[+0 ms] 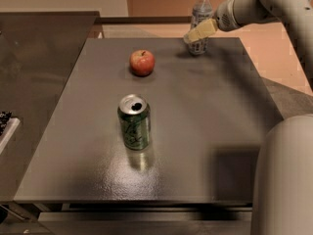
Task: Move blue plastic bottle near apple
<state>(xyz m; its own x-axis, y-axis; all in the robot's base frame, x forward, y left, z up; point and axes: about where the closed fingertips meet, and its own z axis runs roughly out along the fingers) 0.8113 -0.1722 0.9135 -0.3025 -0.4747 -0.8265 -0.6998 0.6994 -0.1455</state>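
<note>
The blue plastic bottle (201, 14) stands upright at the far edge of the dark table (205, 131), right of centre; it is clear bluish with a white cap and a pale label. The red apple (142, 62) sits to its left and a little nearer to me, about a hand's width away. My gripper (198, 34) reaches in from the upper right and lies across the lower front of the bottle, covering part of its label. It is open and does not hold the bottle yet.
A green soda can (134, 122) stands upright in the middle of the table, nearer than the apple. A dark counter (39, 58) adjoins the table on the left. My arm (264, 4) spans the upper right, and my pale body (286, 180) fills the lower right corner.
</note>
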